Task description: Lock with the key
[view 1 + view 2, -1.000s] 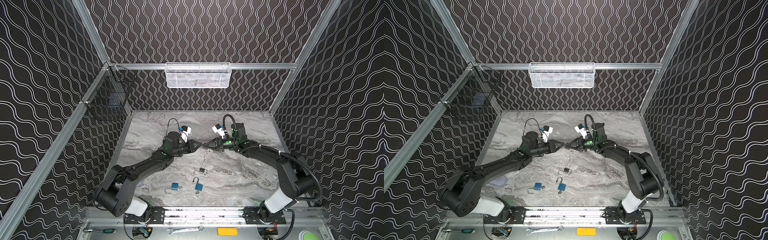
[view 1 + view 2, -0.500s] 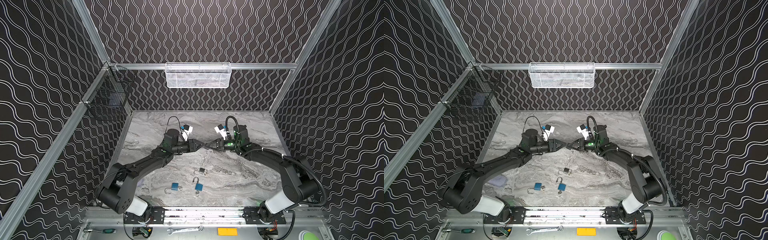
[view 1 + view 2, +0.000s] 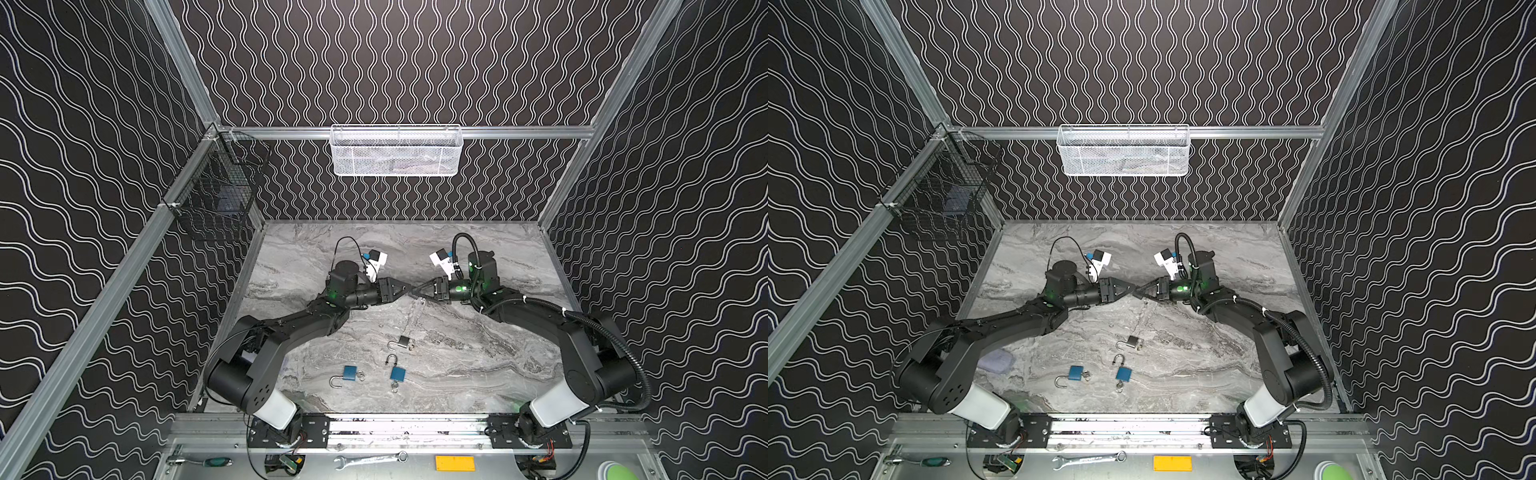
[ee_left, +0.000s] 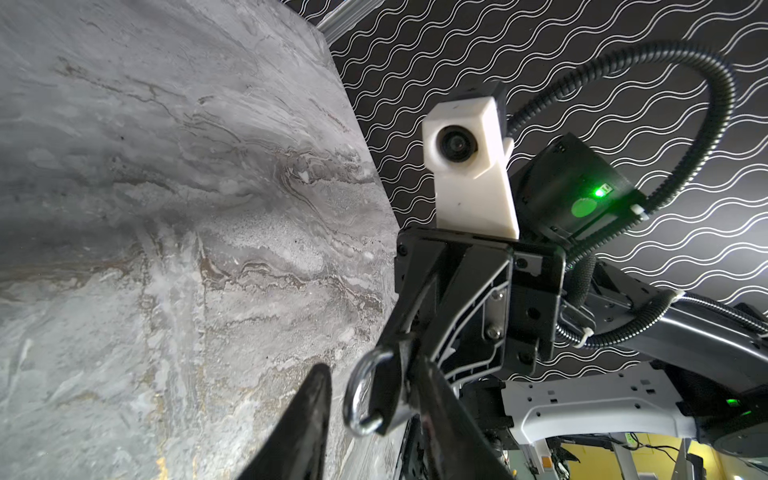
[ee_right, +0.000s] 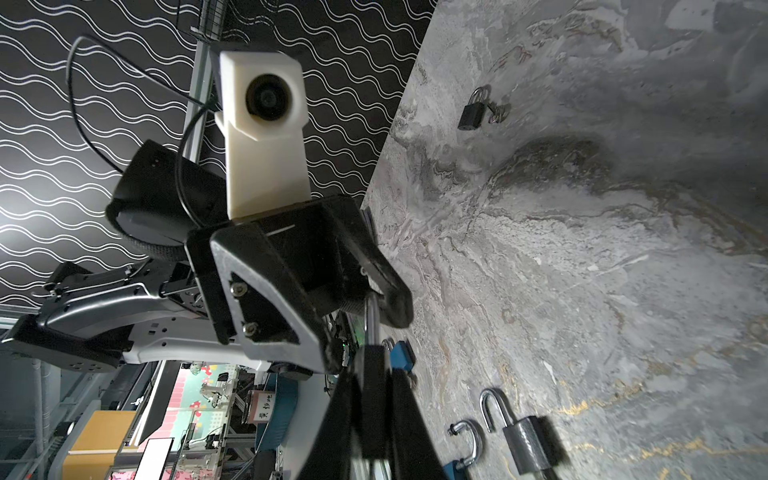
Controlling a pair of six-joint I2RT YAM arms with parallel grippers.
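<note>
The right gripper [image 5: 374,368] clamped a black padlock [image 5: 374,390] lying level, silver shackle [image 4: 352,397] pointing into the left gripper [image 3: 408,288], whose jaws stood partly apart.

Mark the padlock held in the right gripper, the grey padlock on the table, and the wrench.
Held padlock [image 4: 388,395], left wrist view, black body.
Grey padlock [image 3: 403,341], in a top view, body.
Wrench [image 3: 370,459], in a top view, shaft.

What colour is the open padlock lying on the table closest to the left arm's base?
Blue, with a silver loop. The padlock shows best in a top view.
</note>
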